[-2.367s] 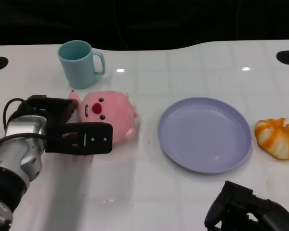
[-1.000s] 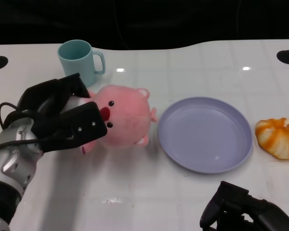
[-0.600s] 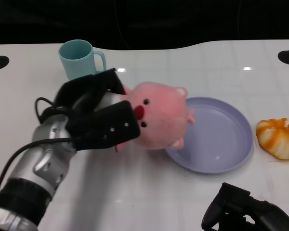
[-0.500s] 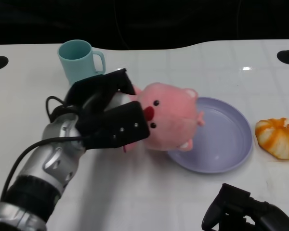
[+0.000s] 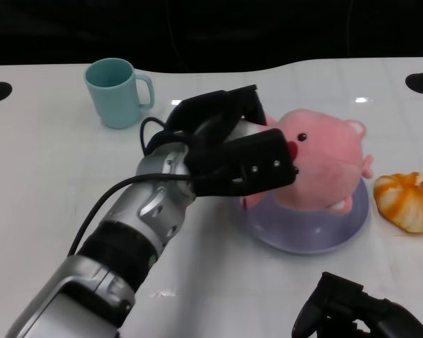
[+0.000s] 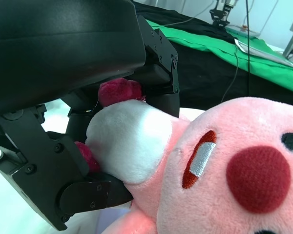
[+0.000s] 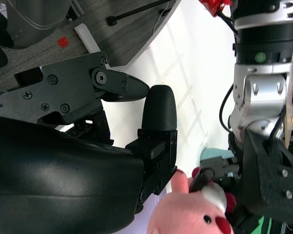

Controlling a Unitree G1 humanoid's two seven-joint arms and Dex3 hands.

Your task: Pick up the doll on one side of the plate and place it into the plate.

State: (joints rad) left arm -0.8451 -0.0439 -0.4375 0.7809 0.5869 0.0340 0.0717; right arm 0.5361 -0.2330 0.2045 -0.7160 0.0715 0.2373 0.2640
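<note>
1. I am seeing the left hand (image 5: 233,151) gripping the pink pig doll (image 5: 324,162), its fingers (image 6: 151,58) closing around the doll's back end.
2. The doll is hanging over the purple plate (image 5: 296,229); I cannot tell if it is touching it.
3. The right hand (image 5: 352,317) is resting low near me, its fingers closed, holding nothing.
4. A teal mug (image 5: 116,91) and an orange toy (image 5: 407,201) are standing on the white counter (image 5: 49,183).

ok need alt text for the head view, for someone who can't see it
The robot's left hand holds a pink plush doll over a lilac plate on a white table. A teal mug stands at the far left, an orange-and-white toy lies right of the plate.
</note>
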